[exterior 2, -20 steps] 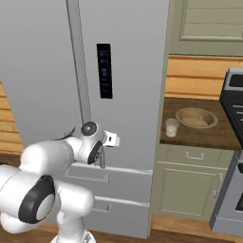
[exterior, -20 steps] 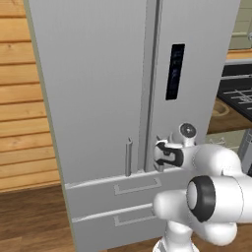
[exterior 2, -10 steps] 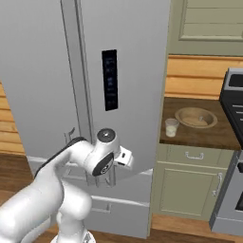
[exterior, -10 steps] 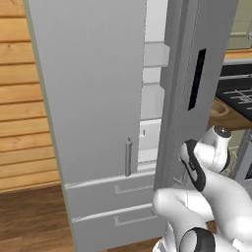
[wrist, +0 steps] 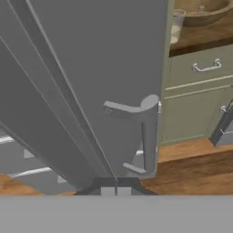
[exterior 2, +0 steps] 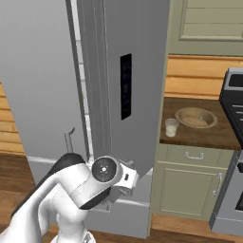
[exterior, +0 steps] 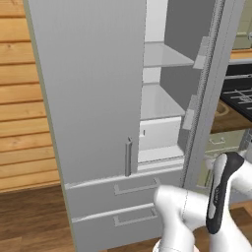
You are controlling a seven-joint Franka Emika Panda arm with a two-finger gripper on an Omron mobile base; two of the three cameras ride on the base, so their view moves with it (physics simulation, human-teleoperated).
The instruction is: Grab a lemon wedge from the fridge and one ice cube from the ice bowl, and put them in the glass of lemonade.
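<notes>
**A:** big change: the fridge [exterior: 98, 98] right door [exterior 2: 135, 80] is wide open now. A second ago it was flush shut, half a second ago about half swung. So step one, getting in, is basically done I'd say. Wedge and ice cube haven't been touched yet.

**B:** yeah, and the left base view looks straight in: pale shelves [exterior: 165, 56] plus a white bin [exterior: 158, 134] under them. Can't spot the wedge on any of them though. It's tiny, so it could be hidden or just too small to tell.

**A:** same here. The right base view catches the door's outer face and black panel [exterior 2: 126, 85] instead, just a thin strip of the inside. But it has the surface [exterior 2: 199, 135] right of the fridge, with the bowl [exterior 2: 196, 117] toward the back and the glass [exterior 2: 171, 127] just beside it at the front left edge, pale liquid low in it.

**B:** the hand view shows the door handle [wrist: 146, 134] right ahead, close up, with the bowl and glass peeking in at the top right corner. Fingers [wrist: 107, 191]?

**A:** the tips look nearly together at the bottom of the hand view with nothing between them, so closed and empty as far as I can tell. Looks let go of the handle.

**B:** so next it needs to reach round the door onto the shelves, probably.
</notes>
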